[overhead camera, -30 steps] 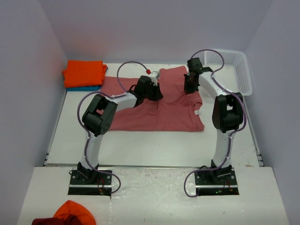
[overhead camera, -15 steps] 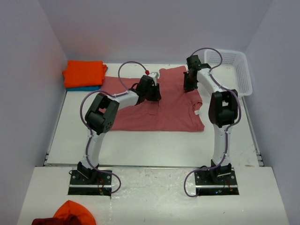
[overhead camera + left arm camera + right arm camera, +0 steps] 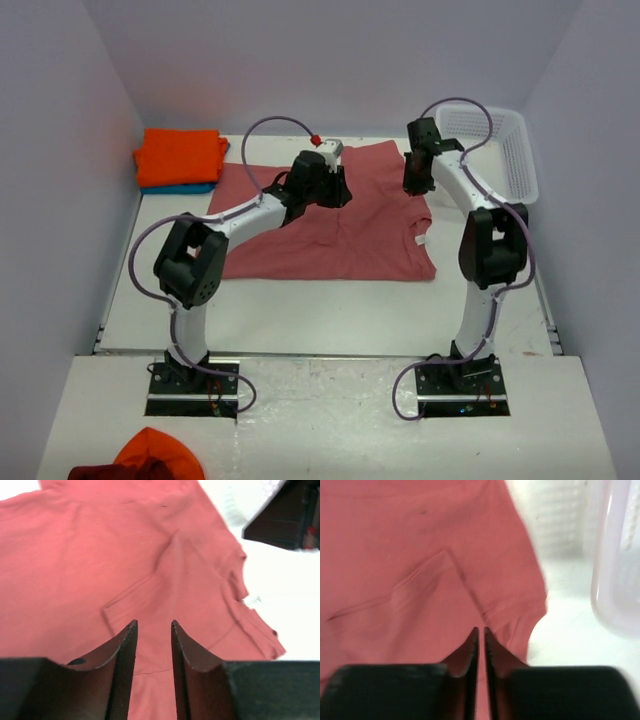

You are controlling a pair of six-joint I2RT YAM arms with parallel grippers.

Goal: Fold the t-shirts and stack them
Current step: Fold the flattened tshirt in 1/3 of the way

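Note:
A dusty salmon-red t-shirt (image 3: 340,245) lies spread flat on the white table, its small white tag (image 3: 420,240) near the right edge. My left gripper (image 3: 335,190) hovers over the shirt's far middle part; in the left wrist view its fingers (image 3: 153,625) stand a little apart with nothing between them. My right gripper (image 3: 415,185) is over the shirt's far right sleeve; in the right wrist view its jaws (image 3: 480,630) are pressed almost together and empty. A folded bright orange t-shirt (image 3: 180,155) lies on a teal-blue one (image 3: 185,188) at the back left.
A white lattice basket (image 3: 520,150) stands at the back right, also in the right wrist view (image 3: 615,580). A heap of orange and dark red cloth (image 3: 150,460) lies off the table at the near left. Walls close in the table on three sides.
My left gripper has risen higher over the same spot on the shirt. My right gripper has shifted slightly right toward the basket.

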